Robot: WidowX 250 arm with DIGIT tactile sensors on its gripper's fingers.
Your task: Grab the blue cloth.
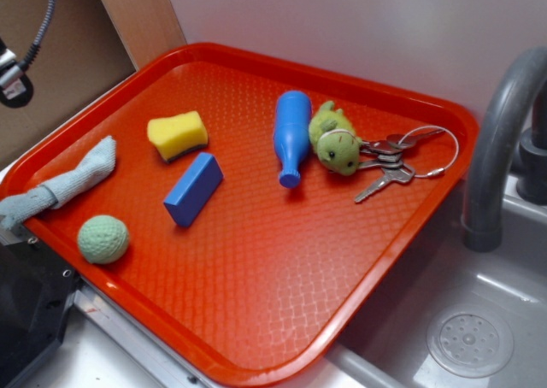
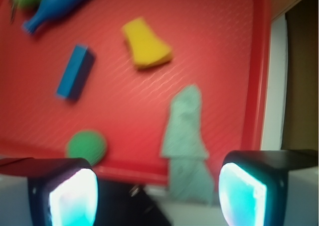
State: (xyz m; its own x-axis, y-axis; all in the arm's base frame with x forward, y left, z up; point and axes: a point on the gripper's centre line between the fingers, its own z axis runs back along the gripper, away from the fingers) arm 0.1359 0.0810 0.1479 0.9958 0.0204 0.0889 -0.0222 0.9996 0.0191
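Note:
The blue cloth (image 1: 64, 183) is a pale blue-grey strip lying at the left side of the red tray (image 1: 282, 277), one end hanging over the tray's rim. In the wrist view the blue cloth (image 2: 187, 141) runs down across the rim, between and beyond my fingertips. My gripper (image 2: 157, 196) is open, well above the cloth, with nothing between its fingers. In the exterior view only a bit of the arm (image 1: 13, 76) shows at the top left; the jaws are out of frame there.
On the tray lie a yellow sponge (image 1: 178, 134), a deep-blue block (image 1: 193, 188), a pale-green knitted ball (image 1: 103, 238), a blue bottle (image 1: 291, 135), a green plush toy (image 1: 333, 138) and keys (image 1: 395, 161). A grey faucet (image 1: 500, 149) and sink (image 1: 461, 320) are at right.

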